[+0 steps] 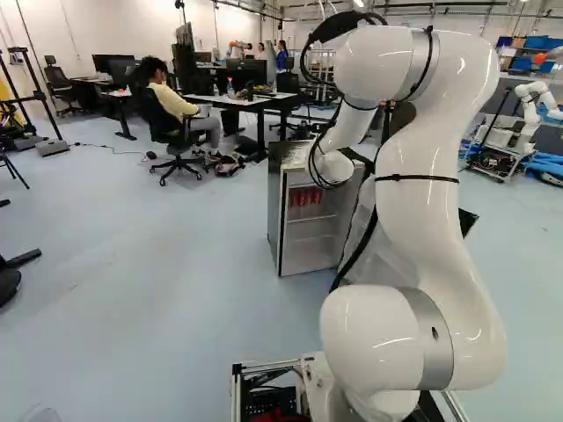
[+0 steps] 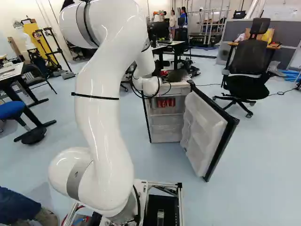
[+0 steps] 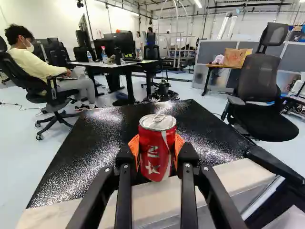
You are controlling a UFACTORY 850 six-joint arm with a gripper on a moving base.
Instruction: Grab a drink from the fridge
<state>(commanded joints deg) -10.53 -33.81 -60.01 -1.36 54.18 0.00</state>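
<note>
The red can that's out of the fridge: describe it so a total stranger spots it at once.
Find the open, black-topped fridge. By its top, two black fingers with orange pads hold a red metal can with a silver lid. Unlike the other red cans inside the fridge, this one is outside, gripped.

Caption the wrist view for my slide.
Black gripper with orange pads holding a red metal can over the fridge's glossy black top.

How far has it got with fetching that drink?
The fridge door is open, and the gripper holds a red can by the fridge's top, so the grab looks done. Other red cans stand inside. Probably left: delivering it and closing the door.
</note>
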